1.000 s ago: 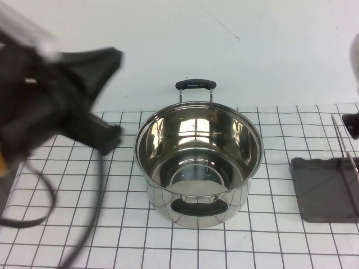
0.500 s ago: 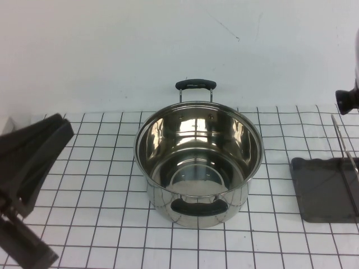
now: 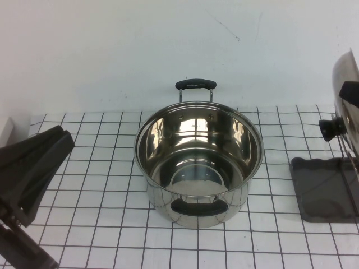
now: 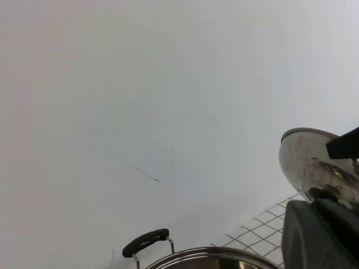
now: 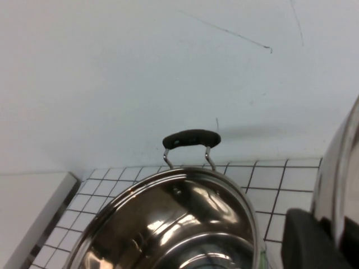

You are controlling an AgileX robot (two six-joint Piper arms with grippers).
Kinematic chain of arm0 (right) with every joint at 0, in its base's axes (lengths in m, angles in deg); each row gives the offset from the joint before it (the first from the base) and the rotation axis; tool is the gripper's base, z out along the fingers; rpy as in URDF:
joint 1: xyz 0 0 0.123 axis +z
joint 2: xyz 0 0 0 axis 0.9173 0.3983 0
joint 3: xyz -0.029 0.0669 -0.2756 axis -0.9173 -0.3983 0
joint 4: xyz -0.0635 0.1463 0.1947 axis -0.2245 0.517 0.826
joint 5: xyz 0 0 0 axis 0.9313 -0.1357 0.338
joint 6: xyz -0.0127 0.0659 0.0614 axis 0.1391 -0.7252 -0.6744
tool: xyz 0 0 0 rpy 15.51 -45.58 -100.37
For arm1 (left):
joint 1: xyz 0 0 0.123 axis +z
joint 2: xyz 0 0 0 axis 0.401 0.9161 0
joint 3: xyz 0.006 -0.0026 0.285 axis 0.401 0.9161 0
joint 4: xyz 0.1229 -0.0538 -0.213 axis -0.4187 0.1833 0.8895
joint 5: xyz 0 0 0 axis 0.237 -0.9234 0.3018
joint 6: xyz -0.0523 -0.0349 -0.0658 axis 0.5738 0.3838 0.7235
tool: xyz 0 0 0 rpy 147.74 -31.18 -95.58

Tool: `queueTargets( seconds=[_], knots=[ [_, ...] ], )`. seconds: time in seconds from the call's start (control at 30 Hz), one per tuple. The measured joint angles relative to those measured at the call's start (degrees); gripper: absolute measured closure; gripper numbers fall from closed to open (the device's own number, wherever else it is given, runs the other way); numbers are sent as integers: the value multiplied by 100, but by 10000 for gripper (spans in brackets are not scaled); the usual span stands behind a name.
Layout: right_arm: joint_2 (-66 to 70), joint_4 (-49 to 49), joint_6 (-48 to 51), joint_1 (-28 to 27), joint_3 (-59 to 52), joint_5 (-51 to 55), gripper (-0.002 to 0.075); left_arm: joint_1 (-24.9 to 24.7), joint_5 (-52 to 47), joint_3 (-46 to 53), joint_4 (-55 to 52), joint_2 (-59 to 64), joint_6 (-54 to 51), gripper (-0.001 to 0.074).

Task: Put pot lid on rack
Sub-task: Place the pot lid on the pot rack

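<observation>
A: From the high view, where does the lid stand relative to the rack?

B: The lid [image 3: 346, 92] is at the right edge of the frame, turned on edge, its knob [image 3: 328, 129] pointing toward the pot [image 3: 198, 162]. The rack [image 3: 328, 188] lies right below it at lower right, wires rising from a dark wavy-edged tray. So the coming move is mostly straight down, with the lid's flat plane lined up along the wires. The right arm is the nearer one by far.

A: And the end effectors?

B: The left end effector [image 3: 25, 179] sits at the lower left, well apart from everything, over the gridded bench [image 3: 101, 224]; it is holding nothing, but I cannot tell whether it is released or clenched. The right end effector barely shows here.

A: The left wrist view?

B: Mostly bare wall. The shiny domed lid [image 4: 314, 165] shows at mid right, the pot's black handle [image 4: 147, 242] at the bottom.

A: The right wrist view?

B: The right end effector [image 5: 314, 241] is a dark block at lower right, against the lid's [image 5: 339, 174] polished steel edge. I judge it is grasping the lid, though the contact itself is hidden. The mirror-bright pot [image 5: 179, 224] fills the lower middle.
</observation>
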State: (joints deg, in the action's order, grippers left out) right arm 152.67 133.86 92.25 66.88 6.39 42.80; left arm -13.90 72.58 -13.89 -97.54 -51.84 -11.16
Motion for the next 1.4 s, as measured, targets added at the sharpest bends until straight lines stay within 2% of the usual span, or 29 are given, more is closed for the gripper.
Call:
queueTargets(
  seconds=[0.5,0.57,0.7,0.83,0.93,1.27,1.4],
  knots=[
    [420,12,25,0,0,-301,696,0,0,0,0,0,25,736],
    [420,12,25,0,0,-353,672,0,0,0,0,0,25,736],
    [420,46,33,0,0,-553,568,0,0,0,0,0,25,736],
    [428,55,33,0,0,-598,433,0,0,0,0,0,35,736],
    [428,55,33,0,0,-609,377,0,0,0,-11,0,47,736],
    [428,95,33,0,0,-709,354,0,14,0,-33,0,47,736],
    [428,-176,-83,0,0,-709,354,0,18,0,-33,0,47,736]
  ],
)
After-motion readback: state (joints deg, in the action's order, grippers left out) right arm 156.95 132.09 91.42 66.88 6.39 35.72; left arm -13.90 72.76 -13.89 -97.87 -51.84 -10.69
